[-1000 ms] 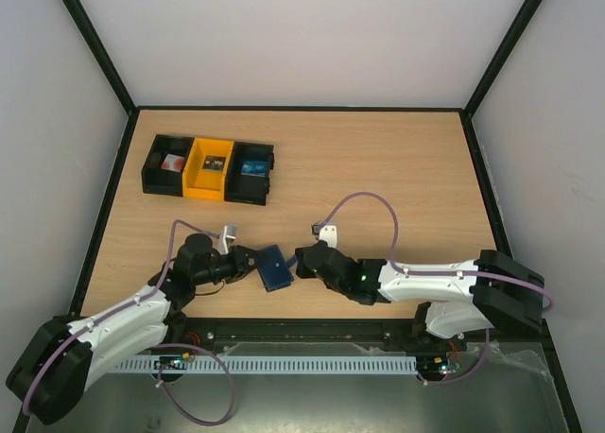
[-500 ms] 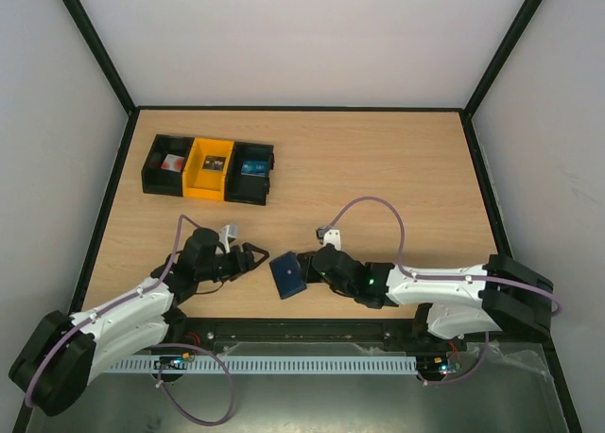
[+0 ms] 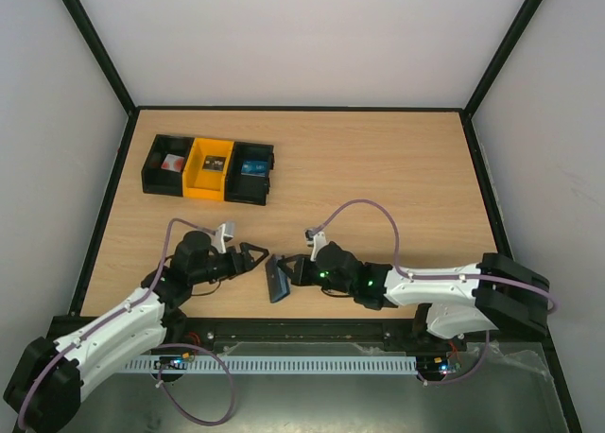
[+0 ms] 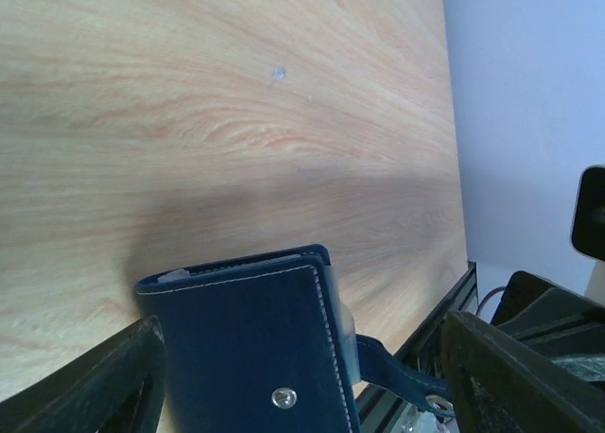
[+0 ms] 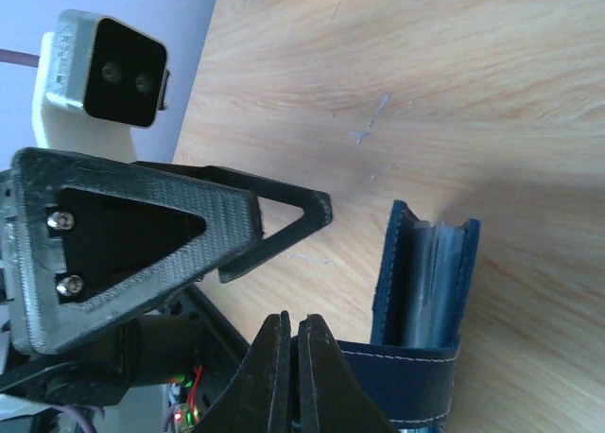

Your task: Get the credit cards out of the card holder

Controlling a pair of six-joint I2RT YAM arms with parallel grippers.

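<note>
Down at the near edge of the wooden surface, we find the card holder held up off the table by the right gripper between the two arms, well apart from the row of bins at the far left. The right gripper is closed to a sliver on a stitched navy flap of the holder. The left gripper is spread wide with nothing in it, its fingers flanking the holder on either side in the left wrist view. From the right wrist view the holder's mouth gapes open, and grey layers inside it read as clear plastic card sleeves; we cannot tell how many there are. We judge the holder light, soft and floppy, apt to fold or swing under a pinch on its flap alone, so it wants bracing at its firmer stitched body. The cards we take to be thin, stiff and slick, kept in by the pocket's friction. The place to take one is its edge at the mouth, pinched flat across its faces and drawn straight out along the pocket, lest it slip or bend.
</note>
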